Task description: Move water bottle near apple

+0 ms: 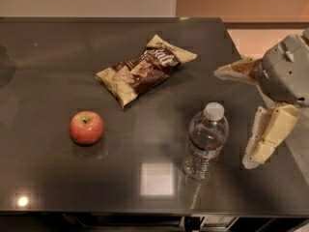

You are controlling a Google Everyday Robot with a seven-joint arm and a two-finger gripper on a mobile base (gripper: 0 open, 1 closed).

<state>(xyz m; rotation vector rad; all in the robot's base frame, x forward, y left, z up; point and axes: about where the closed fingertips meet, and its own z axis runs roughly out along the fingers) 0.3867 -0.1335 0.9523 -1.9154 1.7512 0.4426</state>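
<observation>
The dark table (58,57) fills most of the view, and the gripper (234,117) hangs over its right edge, the pale grey wrist behind it out past the tabletop. Its two fingers (270,134) are spread wide, one reaching left and the other angled down and left, with nothing between them. A bag (145,69) of snacks lies flat, further back on the table and to the gripper's left, out of the way of the job. The bottle (205,141) stands upright just to the left of the gripper, near the lower finger but not touching it, with its white cap on. The apple (87,128) sits well to the left, beyond the bottle, with bare table between the two. The step in hand looks like the approach for the grasp, since the bottle is not yet held and is well apart from the apple. The next move probably calls for bringing the gripper further left and lower until the fingers stand on either side of the ribbed body, below the cap. They would then close squarely enough that the light, tall bottle is not tipped or pushed away. After that, a carry leftwards would follow, setting the bottle down beside the apple without knocking it.
</observation>
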